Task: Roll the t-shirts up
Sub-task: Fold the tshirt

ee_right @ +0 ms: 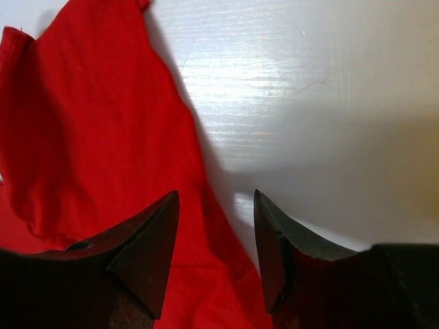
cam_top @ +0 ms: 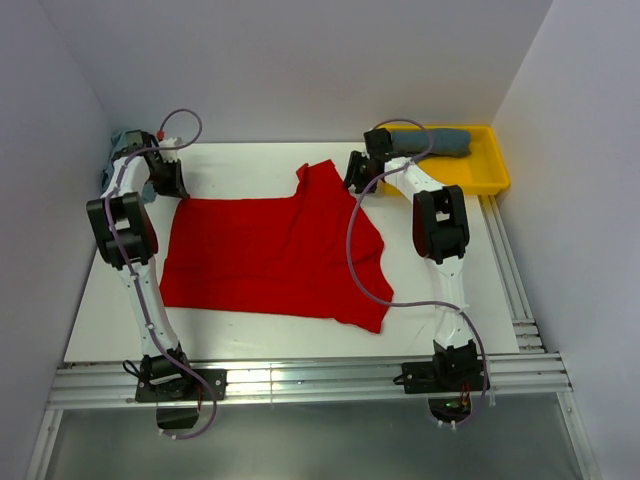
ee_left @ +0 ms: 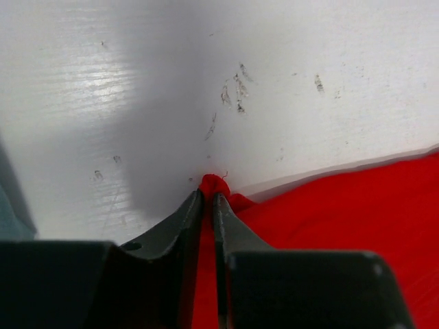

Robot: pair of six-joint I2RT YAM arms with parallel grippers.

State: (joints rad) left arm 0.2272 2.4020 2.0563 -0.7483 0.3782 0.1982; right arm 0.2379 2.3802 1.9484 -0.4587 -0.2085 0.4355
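Left hand [ee_left: 208,197] pinches a corner of the red t-shirt [cam_top: 270,255]; right hand [ee_right: 216,196] hangs spread over its edge.

A bright red cotton t-shirt [cam_top: 260,255] lies spread mostly flat on the white desk [cam_top: 240,165], creased along its right side. The left end effector [cam_top: 168,180] sits at the shirt's far left corner, and the right end effector [cam_top: 357,178] is beside the far sleeve. A rolled slate blue-grey t-shirt [cam_top: 440,140] rests in a yellow plastic tray [cam_top: 480,178] at the far right. A pale teal t-shirt [cam_top: 108,170] is bunched behind the left arm.
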